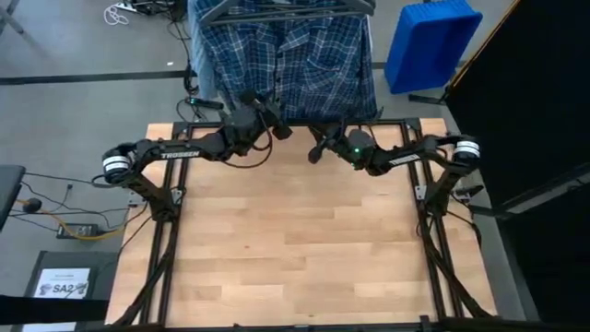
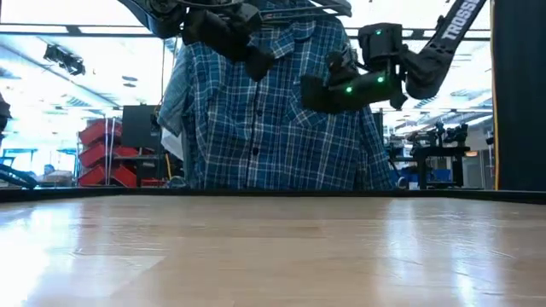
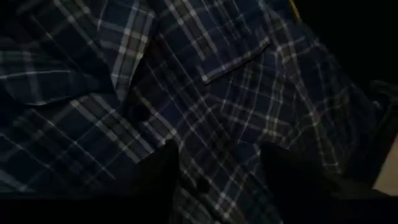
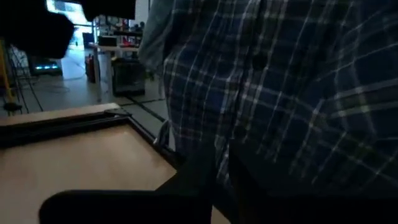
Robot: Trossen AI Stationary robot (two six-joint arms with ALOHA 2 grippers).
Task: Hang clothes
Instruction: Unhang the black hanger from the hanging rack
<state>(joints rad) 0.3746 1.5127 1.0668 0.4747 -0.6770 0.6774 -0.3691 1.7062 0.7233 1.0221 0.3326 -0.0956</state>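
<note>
Jaws apart on the left gripper (image 1: 277,124); the right gripper's (image 1: 319,148) jaw state cannot be told.

Both arms reach to the far edge of the wooden table (image 1: 295,249), where the plaid shirt (image 1: 286,69) hangs on a dark hanger (image 1: 277,11) just beyond it. In the left wrist view the dark fingers (image 3: 158,180) stand spread in front of the buttoned placket and chest pocket. The right gripper hovers close to the shirt's front, near its lower half.
</note>
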